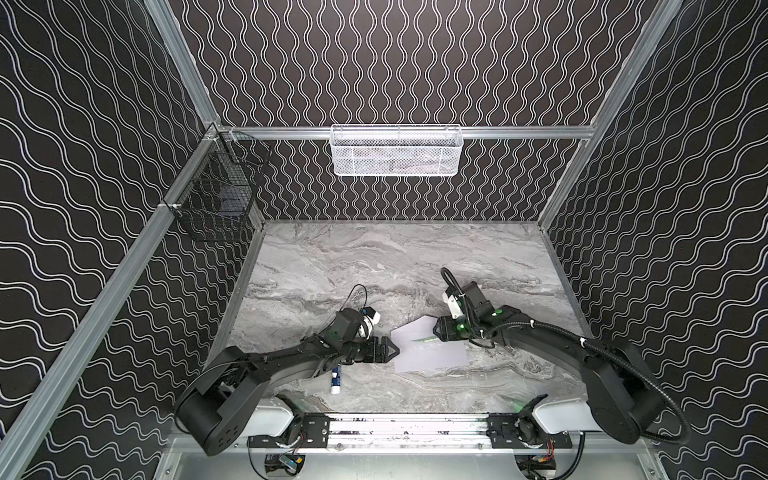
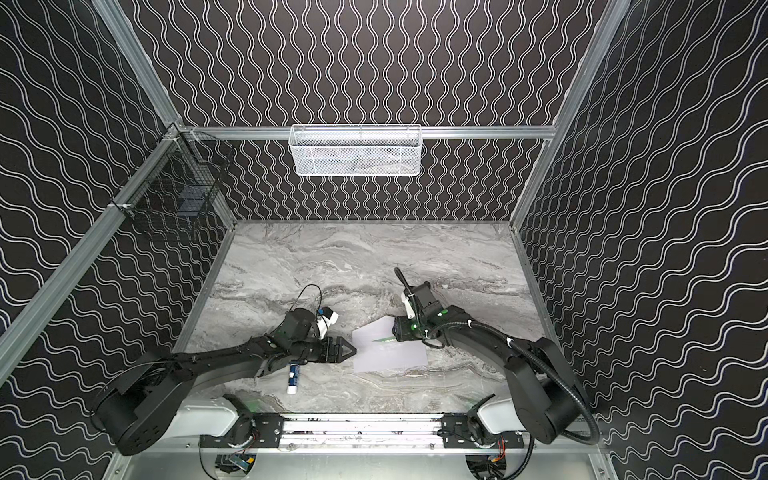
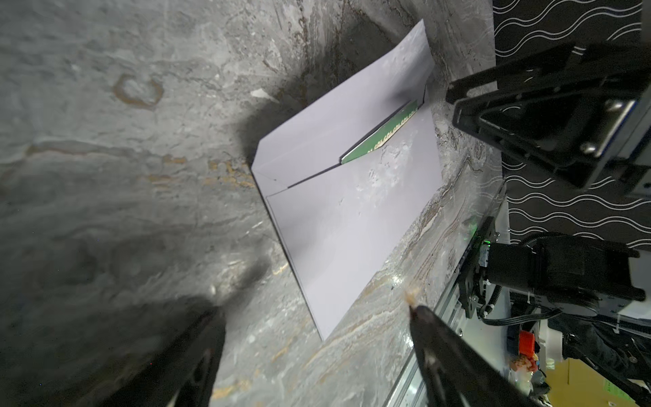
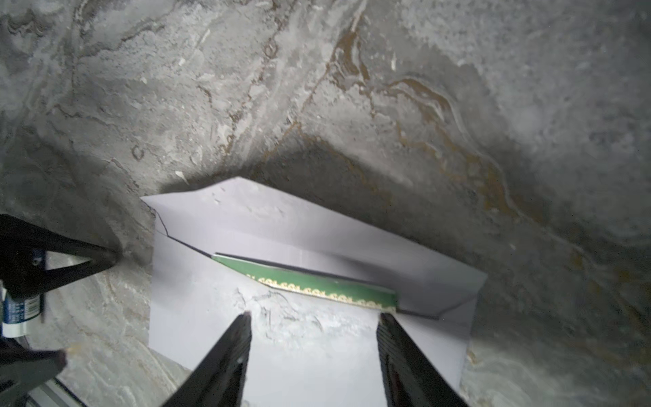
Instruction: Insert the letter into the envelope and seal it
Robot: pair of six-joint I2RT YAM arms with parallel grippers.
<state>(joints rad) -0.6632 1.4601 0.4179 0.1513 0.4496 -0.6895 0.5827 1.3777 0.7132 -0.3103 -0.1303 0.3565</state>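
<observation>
Holding the right gripper [image 4: 314, 315] spread and empty just above the envelope [image 4: 197, 299], with the left gripper [image 3: 313, 310] likewise parted wide, grasping nothing, near the envelope's short end. Finishing the insertion, by the look of it, with the letter [image 4: 317, 285] almost wholly inside, only a green strip showing at the mouth, and the flap [image 4: 281, 218] open beyond it. Probably needing next a nudge to seat that strip, then folding the flap down and pressing it shut.
</observation>
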